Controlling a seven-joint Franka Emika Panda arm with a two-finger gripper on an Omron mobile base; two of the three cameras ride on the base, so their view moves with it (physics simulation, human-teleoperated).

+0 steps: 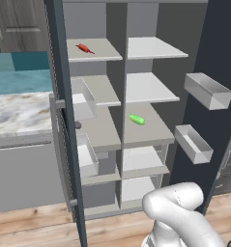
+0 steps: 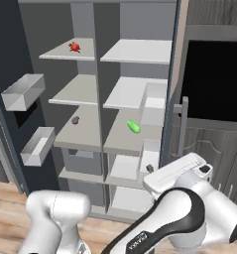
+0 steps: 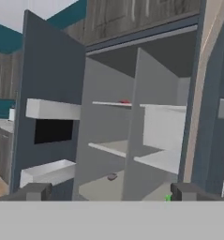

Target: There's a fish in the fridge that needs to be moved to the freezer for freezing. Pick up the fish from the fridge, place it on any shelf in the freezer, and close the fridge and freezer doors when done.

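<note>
You are looking into the tall slate-blue appliance with both doors swung wide open. The fish (image 1: 84, 48), small and red-orange, lies on the top shelf (image 1: 102, 53) of the left-hand column as the left base view shows it; in the right base view the fish (image 2: 74, 47) sits on that same top board, also in the left column, and in the hand view it is a thin red sliver (image 3: 125, 101) at the shelf edge. That column belongs to the half whose door carries the black panel (image 3: 53, 131) and clear bins (image 2: 23, 92), so your fish rests on the freezer (image 2: 83, 20) side. In the other column, the fridge (image 1: 146, 19), a bright green oblong vegetable (image 1: 137, 119) lies on the third shelf down. A small dark purplish item (image 2: 75, 119) sits on the third shelf of the freezer column. The plain door (image 1: 64, 106) stands edge-on at the left of the left base view, in front of a marble countertop (image 1: 18, 113). Your gripper (image 3: 111, 191) is low, well apart from the shelves, pointing at the open interior; its fingers (image 3: 36, 191) are spread wide and released, with nothing between them
</note>
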